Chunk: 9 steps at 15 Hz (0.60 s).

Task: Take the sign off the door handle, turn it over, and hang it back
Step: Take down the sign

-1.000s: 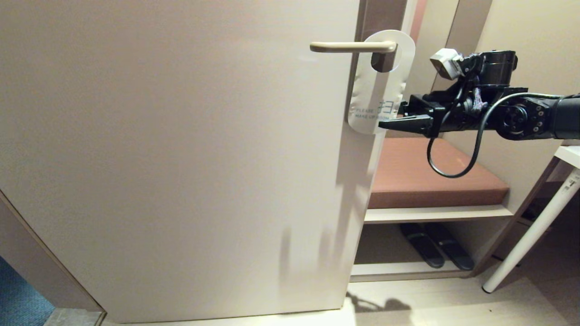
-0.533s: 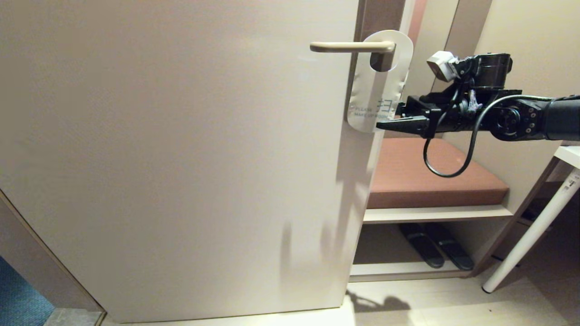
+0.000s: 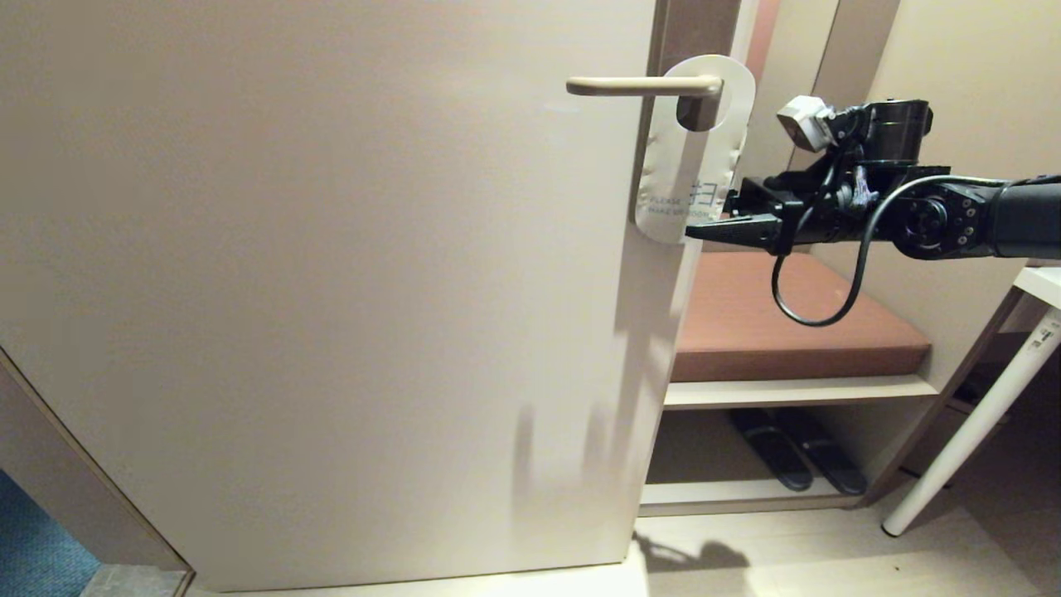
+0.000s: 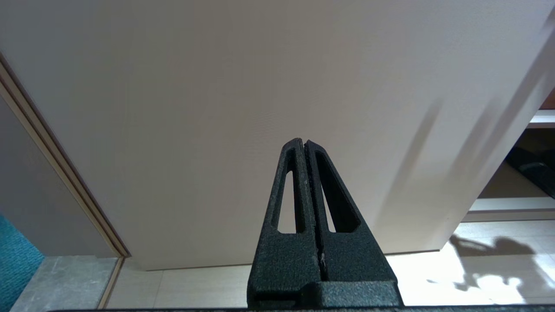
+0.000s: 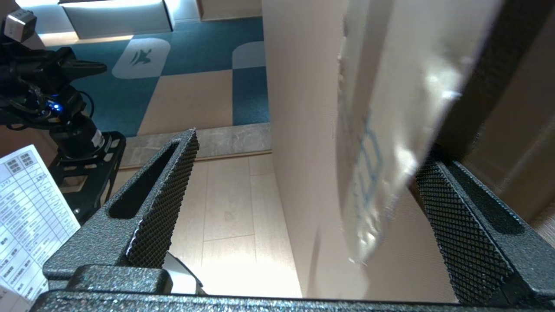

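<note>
**Right gripper lined up on the hanging sign**

Sign point(image 3: 692, 149) hangs white face out from door handle point(image 3: 642, 84), at the door's edge. Right gripper point(image 3: 713, 217) comes in level, fingers spread wide, the sign's lower end between them, apparently unpinched; likely readying a grip to lift it off. Left gripper point(image 4: 304, 149) parked low, pressed together.

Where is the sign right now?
Head view, upper right: the sign hangs on the door handle at the door's edge, its lower end between the open right gripper's fingers.
</note>
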Motion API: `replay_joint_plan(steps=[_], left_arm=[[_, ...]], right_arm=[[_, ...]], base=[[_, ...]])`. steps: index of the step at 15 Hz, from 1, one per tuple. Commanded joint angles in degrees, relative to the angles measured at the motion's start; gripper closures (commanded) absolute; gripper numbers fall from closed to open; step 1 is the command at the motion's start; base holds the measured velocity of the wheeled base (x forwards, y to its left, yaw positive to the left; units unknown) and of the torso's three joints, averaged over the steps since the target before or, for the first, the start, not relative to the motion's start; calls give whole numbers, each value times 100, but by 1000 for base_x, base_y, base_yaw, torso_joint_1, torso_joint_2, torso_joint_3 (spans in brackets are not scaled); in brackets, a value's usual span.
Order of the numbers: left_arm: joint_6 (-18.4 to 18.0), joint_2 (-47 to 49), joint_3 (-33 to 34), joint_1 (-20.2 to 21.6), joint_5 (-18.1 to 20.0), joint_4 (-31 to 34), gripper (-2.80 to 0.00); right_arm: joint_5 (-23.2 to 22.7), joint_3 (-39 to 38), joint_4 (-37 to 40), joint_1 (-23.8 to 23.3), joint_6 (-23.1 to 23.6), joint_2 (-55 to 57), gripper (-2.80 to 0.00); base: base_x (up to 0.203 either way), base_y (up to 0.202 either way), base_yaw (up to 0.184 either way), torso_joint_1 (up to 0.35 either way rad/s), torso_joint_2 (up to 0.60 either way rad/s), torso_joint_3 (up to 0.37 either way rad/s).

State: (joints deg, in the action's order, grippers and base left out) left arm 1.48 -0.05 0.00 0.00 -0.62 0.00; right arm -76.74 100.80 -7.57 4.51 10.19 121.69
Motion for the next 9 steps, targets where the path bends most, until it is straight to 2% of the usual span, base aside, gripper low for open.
replay_joint_plan(steps=[1, 9], left_arm=[[2, 5, 0, 0, -8, 0, 0], [2, 5, 0, 0, -8, 0, 0]], right_arm=[[-52, 9, -8, 33, 9, -13, -280], [-52, 1, -8, 111, 27, -50, -280]], base=[[0, 0, 0, 0, 0, 0], [0, 0, 0, 0, 0, 0]])
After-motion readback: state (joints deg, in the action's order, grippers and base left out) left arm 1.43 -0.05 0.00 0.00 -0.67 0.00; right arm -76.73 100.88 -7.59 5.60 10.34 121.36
